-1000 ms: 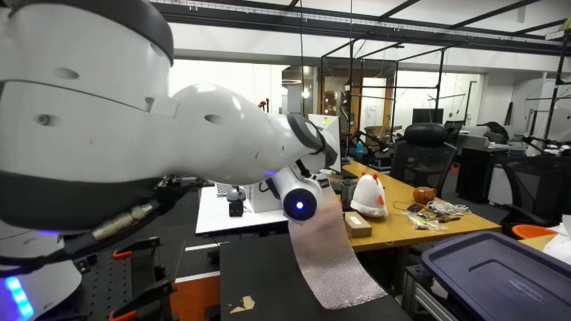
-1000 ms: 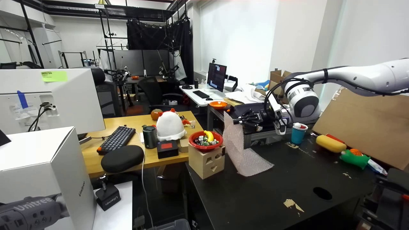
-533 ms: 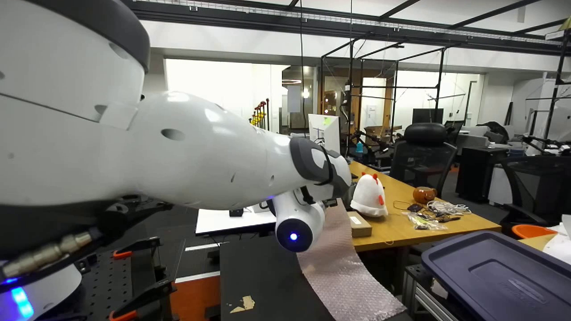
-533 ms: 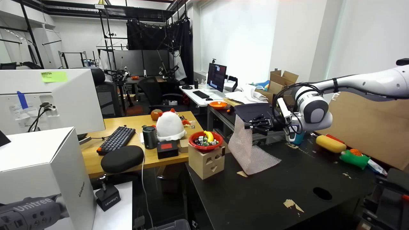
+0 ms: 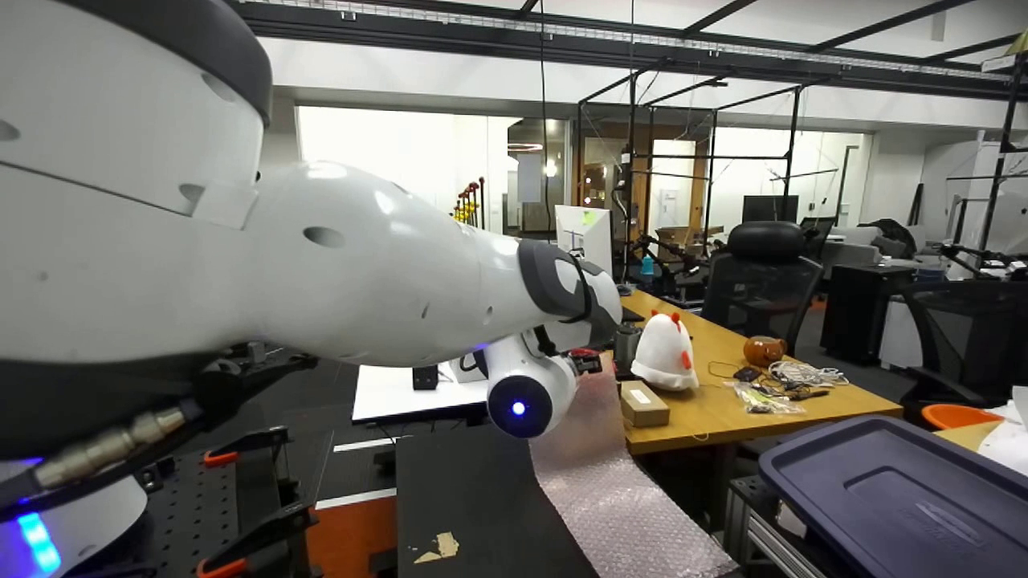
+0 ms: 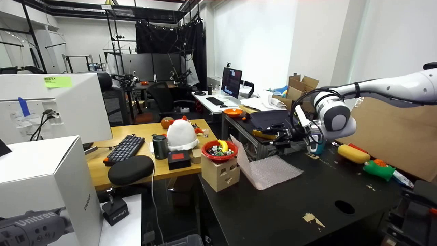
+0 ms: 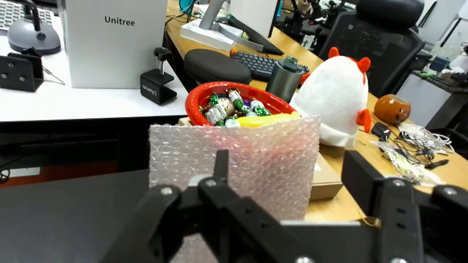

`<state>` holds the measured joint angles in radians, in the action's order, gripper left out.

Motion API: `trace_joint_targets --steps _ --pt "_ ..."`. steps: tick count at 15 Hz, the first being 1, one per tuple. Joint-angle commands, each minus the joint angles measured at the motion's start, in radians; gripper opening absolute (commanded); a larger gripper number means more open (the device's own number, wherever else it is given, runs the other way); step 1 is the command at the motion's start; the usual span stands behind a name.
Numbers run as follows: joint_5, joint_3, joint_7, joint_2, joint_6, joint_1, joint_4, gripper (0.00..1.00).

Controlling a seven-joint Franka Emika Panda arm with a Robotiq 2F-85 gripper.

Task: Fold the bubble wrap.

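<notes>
Just ahead of my gripper (image 7: 287, 157), in the wrist view, the bubble wrap (image 7: 270, 164) stands on end like a small screen. My fingers (image 7: 360, 179) are spread wide with nothing gripped between them, so what props the wrap up, I judge, is the spring in its own bend. Over its top edge shows a red bowl (image 7: 193, 105) holding wrapped candies (image 7: 237, 102) and a banana (image 7: 265, 119).

In an exterior view, that bowl sits on a wooden box (image 6: 220, 174) near the edge of the black worktop (image 6: 290, 215), probably parked there to leave room for folding. Just beside the box, the wrap lies partly flat, with one end rising from a bend and leaning boxward, away from the flat part it should cover. Whether it touches box or bowl I cannot tell.

In an exterior view, my wrist (image 5: 522, 405) hides some of the raised end; the flat part stretches along the worktop and seems, by its weight, to anchor the rest. The fold is not made. I think I need my fingers beyond the raised end to bring it over, since a push from this side could tip it into the bowl.
</notes>
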<state>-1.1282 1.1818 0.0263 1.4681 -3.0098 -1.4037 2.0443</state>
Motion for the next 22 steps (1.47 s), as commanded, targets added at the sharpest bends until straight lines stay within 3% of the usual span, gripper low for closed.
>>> trace_joint_targets --steps 1,5,9,10,15,19,22 --pt "-0.07 0.063 0.009 -0.023 -0.168 0.026 0.031 1.0" --pt "-0.128 0.147 0.043 -0.032 -0.37 0.122 0.01 1.0" --pt "-0.176 0.182 0.106 -0.077 -0.528 0.26 -0.013 1.0" --pt "-0.184 0.101 0.235 -0.221 -0.437 0.315 -0.014 1.0" --pt "-0.316 -0.024 0.378 -0.428 -0.451 0.491 0.01 1.0" --pt "-0.565 -0.115 0.335 -0.623 -0.458 0.622 0.017 1.0" --pt "-0.73 -0.181 0.184 -0.74 -0.458 0.719 0.029 1.0"
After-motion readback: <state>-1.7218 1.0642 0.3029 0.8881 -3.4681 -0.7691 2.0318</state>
